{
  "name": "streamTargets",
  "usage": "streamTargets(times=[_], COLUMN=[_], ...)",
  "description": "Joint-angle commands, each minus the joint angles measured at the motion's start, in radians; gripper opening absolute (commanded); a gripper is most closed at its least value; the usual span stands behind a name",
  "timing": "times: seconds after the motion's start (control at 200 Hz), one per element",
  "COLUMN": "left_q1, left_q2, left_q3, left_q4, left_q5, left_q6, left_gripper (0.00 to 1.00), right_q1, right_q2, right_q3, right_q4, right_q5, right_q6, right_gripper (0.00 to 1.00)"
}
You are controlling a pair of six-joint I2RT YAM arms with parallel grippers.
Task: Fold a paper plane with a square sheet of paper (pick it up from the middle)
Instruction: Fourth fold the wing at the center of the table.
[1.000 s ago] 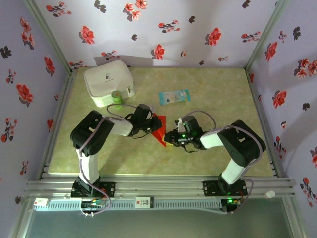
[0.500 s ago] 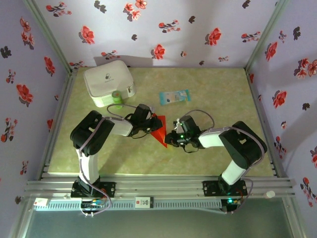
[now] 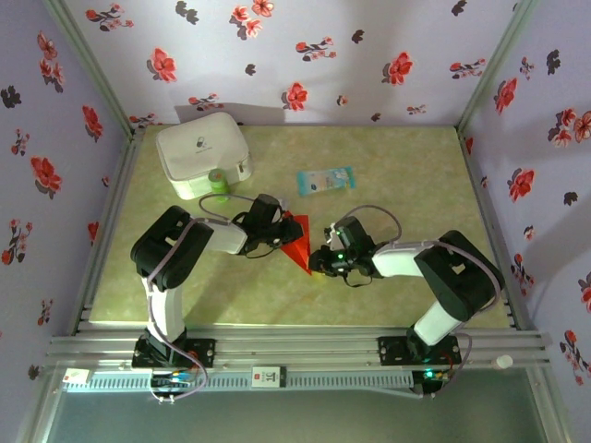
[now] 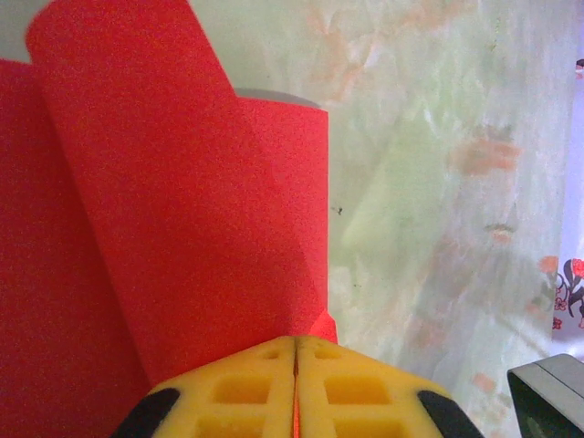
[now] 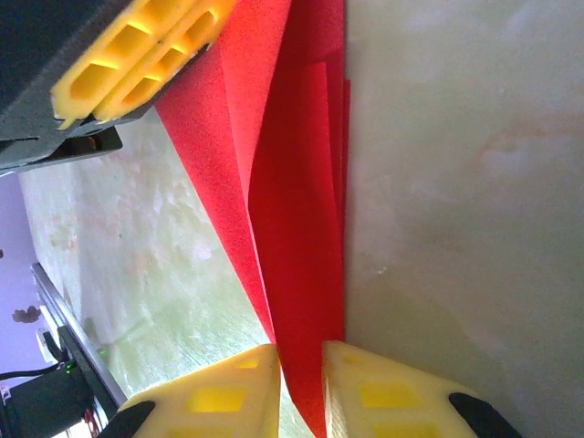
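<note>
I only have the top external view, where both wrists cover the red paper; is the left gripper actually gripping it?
Observer: Yes. In the left wrist view the left gripper has its yellow fingers pressed together on a corner of the folded red paper.
Operator: Thank you. Is the right gripper clamped as well?
Observer: No. In the right wrist view the right gripper straddles the paper's narrow end, with a gap between its fingers.
Operator: Does the paper lie flat?
Observer: Not fully. In the left wrist view one flap curls up off the table.
</note>
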Motion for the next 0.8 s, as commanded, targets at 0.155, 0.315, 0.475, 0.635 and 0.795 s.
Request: streamTargets(times=[0.155, 0.315, 0.475, 0.635, 0.795], left_q1=[0.007, 0.007, 0.009, 0.008, 0.01], left_q2=[0.008, 0.01, 0.005, 0.005, 0.0], left_q3=[-0.032, -0.031, -0.037, -0.039, -0.047], left_q4=[-0.048, -0.048, -0.047, -0.045, -0.041], left_q5=[-0.002, -0.003, -0.003, -0.002, -0.004], left_q6=[0.006, 0.007, 0.006, 0.005, 0.002], left_gripper=[0.09, 0.09, 0.09, 0.08, 0.08], right_q1=[0.007, 0.005, 0.005, 0.005, 0.005], right_q2=[0.024, 0.031, 0.015, 0.014, 0.01], right_q3=[-0.019, -0.033, -0.031, -0.005, -0.021], right_q4=[-0.061, -0.037, -0.029, -0.041, -0.034], right_q5=[0.029, 0.016, 0.007, 0.0, -0.002], right_q6=[0.011, 0.026, 0.031, 0.02, 0.026], right_gripper=[0.08, 0.07, 0.1, 0.14, 0.07])
